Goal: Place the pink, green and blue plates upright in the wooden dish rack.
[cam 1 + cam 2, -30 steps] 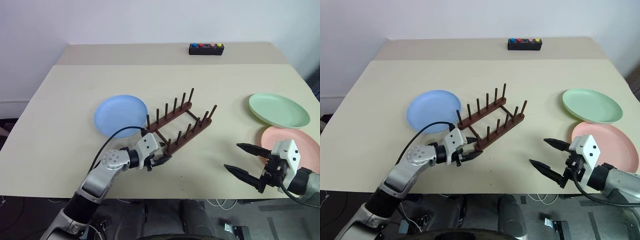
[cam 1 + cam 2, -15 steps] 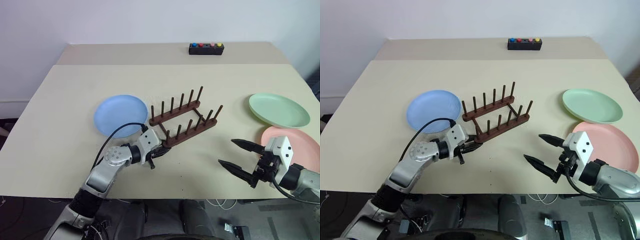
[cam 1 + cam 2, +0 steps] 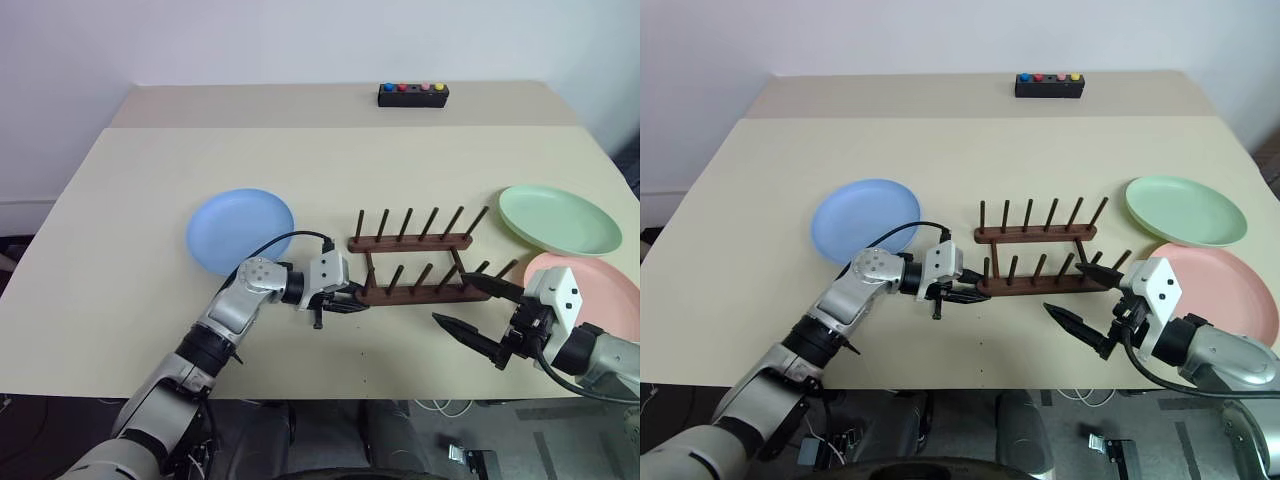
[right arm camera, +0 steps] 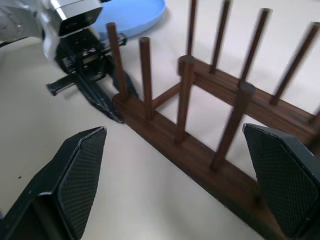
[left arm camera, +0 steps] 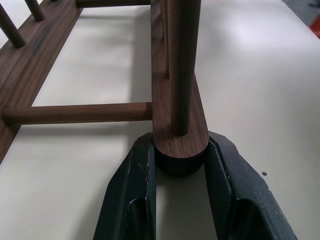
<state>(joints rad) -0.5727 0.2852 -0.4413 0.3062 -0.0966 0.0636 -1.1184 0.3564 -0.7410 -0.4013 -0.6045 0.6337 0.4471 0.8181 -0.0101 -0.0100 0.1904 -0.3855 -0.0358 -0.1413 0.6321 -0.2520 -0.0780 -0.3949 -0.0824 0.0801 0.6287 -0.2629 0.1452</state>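
Note:
The wooden dish rack (image 3: 410, 241) lies in the middle of the table, its two rails running left to right, with no plates in it. My left gripper (image 3: 352, 298) is shut on the left end of the near rail (image 5: 179, 142). My right gripper (image 3: 455, 300) stands open at the rack's right end, its far finger by the near rail's last pegs (image 4: 182, 95). The blue plate (image 3: 240, 230) lies flat to the left of the rack. At the right, the green plate (image 3: 558, 220) and the pink plate (image 3: 610, 278) lie flat, the pink one nearer, beside my right wrist.
A small black box with coloured buttons (image 3: 412, 96) sits at the far edge. The beige table (image 3: 150, 180) has bare room at the left and behind the rack. The table's front edge runs on the near side of both grippers.
My left gripper has pulled the rack to the right and swung it from a slant to lie parallel to the front edge. The rack's right end now sits by my right gripper's far finger.

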